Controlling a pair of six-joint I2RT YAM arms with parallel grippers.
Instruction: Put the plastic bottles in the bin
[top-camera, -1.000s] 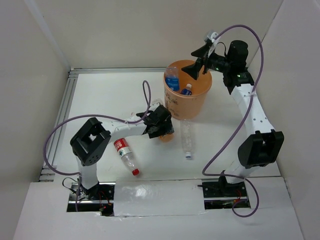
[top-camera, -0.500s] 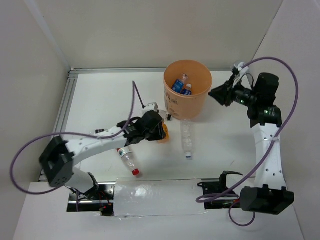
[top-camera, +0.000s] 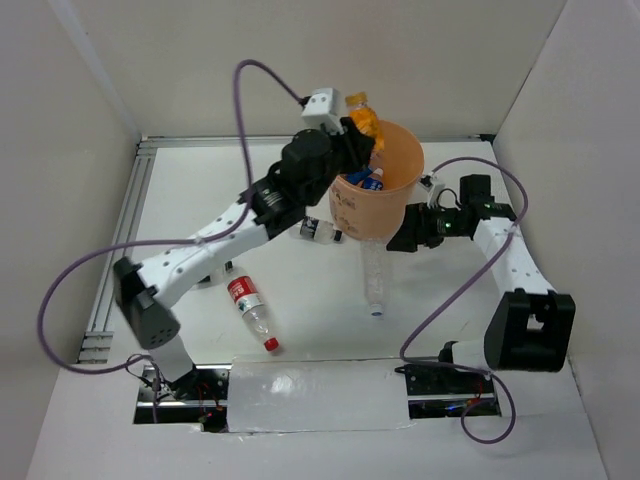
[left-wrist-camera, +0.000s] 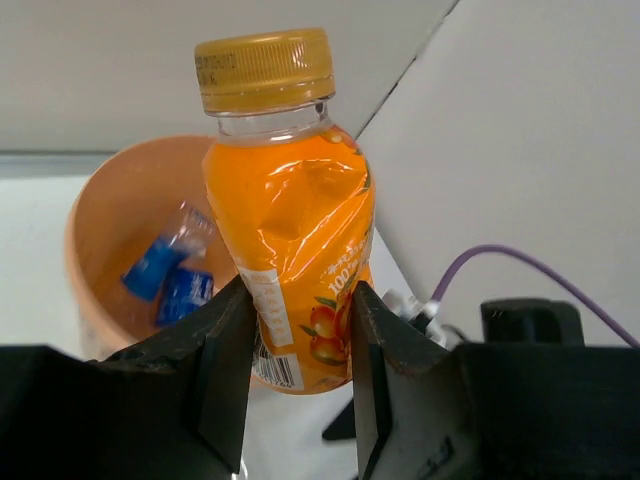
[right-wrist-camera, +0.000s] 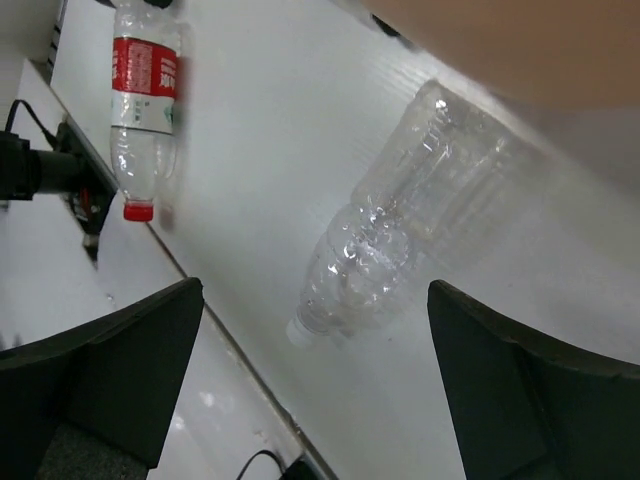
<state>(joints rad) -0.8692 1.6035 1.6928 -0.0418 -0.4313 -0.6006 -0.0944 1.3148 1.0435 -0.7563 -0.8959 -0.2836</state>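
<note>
My left gripper (top-camera: 356, 138) is shut on an orange bottle (left-wrist-camera: 290, 210) with a yellow cap, held upright above the near-left rim of the peach-orange bin (top-camera: 378, 205). Two blue-labelled bottles (left-wrist-camera: 168, 278) lie inside the bin (left-wrist-camera: 95, 230). My right gripper (right-wrist-camera: 315, 325) stands open, low over the table just right of an unlabelled clear bottle (right-wrist-camera: 400, 245), nothing between its fingers. That clear bottle (top-camera: 373, 275) lies in front of the bin. A red-labelled bottle (top-camera: 249, 308) lies at the near left. A dark-labelled bottle (top-camera: 321, 232) lies beside the bin, under the left arm.
White walls close in the table on the left, back and right. A metal rail (top-camera: 125, 230) runs along the left edge. Purple cables loop off both arms. The right arm's elbow (top-camera: 528, 330) sits near the right wall.
The left arm lifted the orange bottle off the table and carried it up to the bin's rim. The right arm swung down from beside the bin toward the clear bottle.
</note>
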